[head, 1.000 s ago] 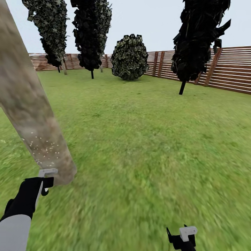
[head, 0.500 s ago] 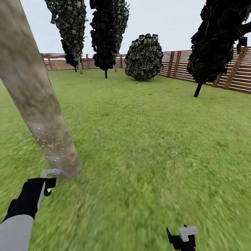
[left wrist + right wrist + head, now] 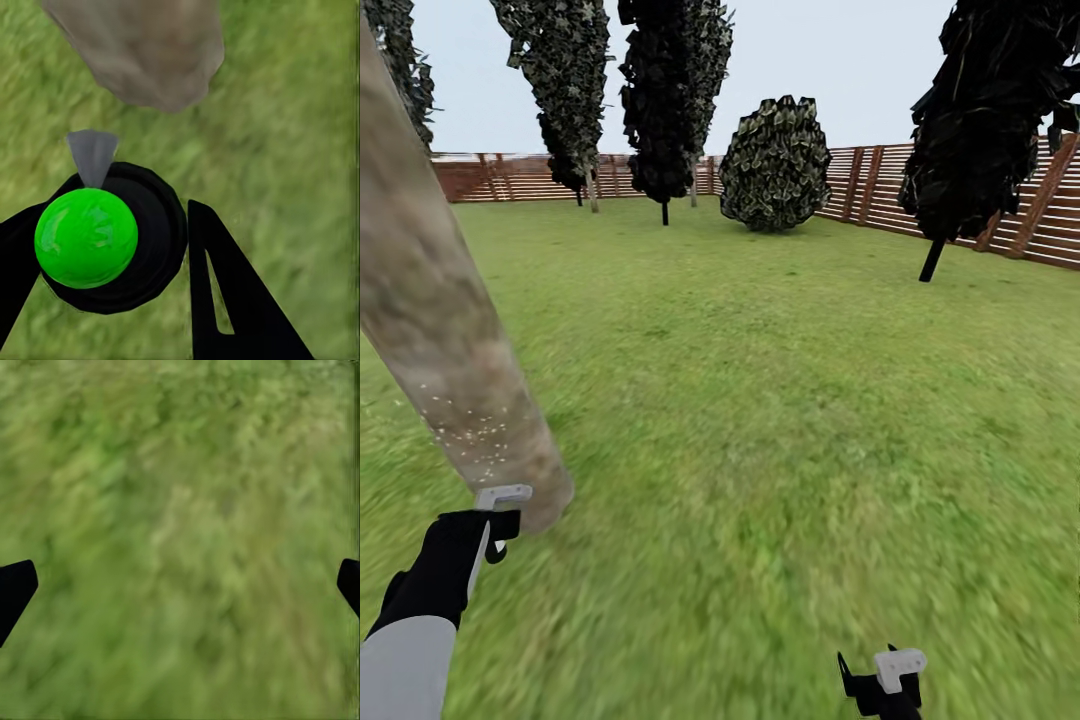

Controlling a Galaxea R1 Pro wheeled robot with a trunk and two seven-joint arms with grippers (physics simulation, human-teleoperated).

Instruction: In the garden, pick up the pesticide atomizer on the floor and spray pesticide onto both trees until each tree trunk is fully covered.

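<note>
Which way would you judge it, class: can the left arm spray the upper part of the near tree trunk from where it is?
Probably not yet: the atomizer sits low by the tree trunk, where pale specks show.

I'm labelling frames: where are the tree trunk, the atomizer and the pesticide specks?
tree trunk [image 3: 430, 330], head view, mid bark.
atomizer [image 3: 86, 238], left wrist view, green top.
pesticide specks [image 3: 470, 432], head view, lower trunk.

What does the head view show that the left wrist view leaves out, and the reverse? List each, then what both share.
Head view: whitish pesticide specks low on the tree trunk, the wooden fence, dark trees and a round bush beyond, and the right gripper over grass.

Left wrist view: the atomizer with its green cap, gripped between the left gripper's fingers.

Both: the trunk's base, the lawn, the left gripper.
</note>
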